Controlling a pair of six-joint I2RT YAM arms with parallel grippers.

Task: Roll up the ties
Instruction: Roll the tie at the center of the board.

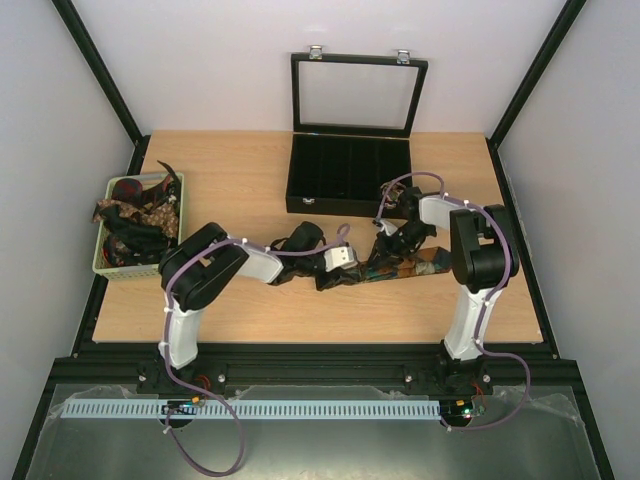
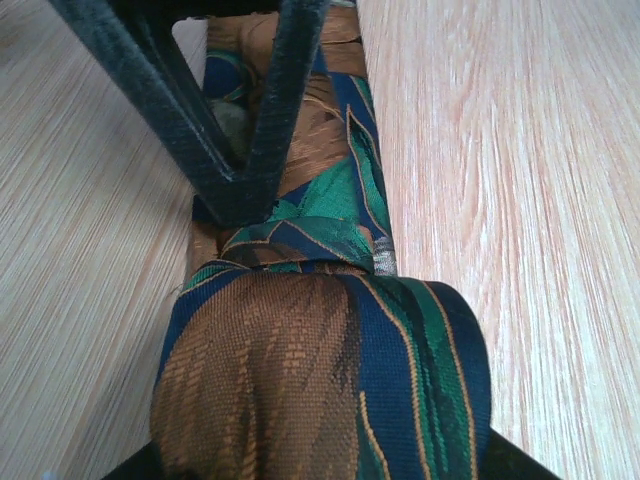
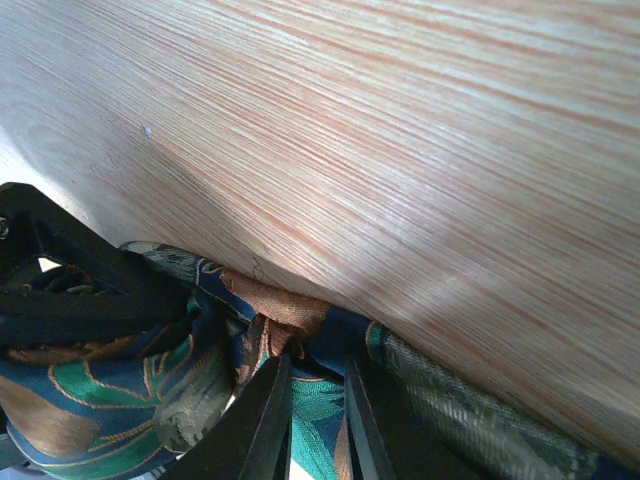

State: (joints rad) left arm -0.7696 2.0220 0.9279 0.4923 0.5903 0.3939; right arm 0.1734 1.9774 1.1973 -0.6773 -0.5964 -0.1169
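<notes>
A tie patterned in brown, blue and green lies across the middle of the table. Its left end is wound into a thick roll, and my left gripper is shut on that roll, with only the jaw edges showing at the bottom corners. Just beyond the roll the flat strip runs away from the camera. There my right gripper pinches a teal fold of the tie between nearly closed fingers. From above, the left gripper and right gripper stand close together over the tie.
A pale green basket holding more ties stands at the left edge. A black compartmented box with its glass lid raised stands at the back centre. Bare wood shows in front of and to the right of the tie.
</notes>
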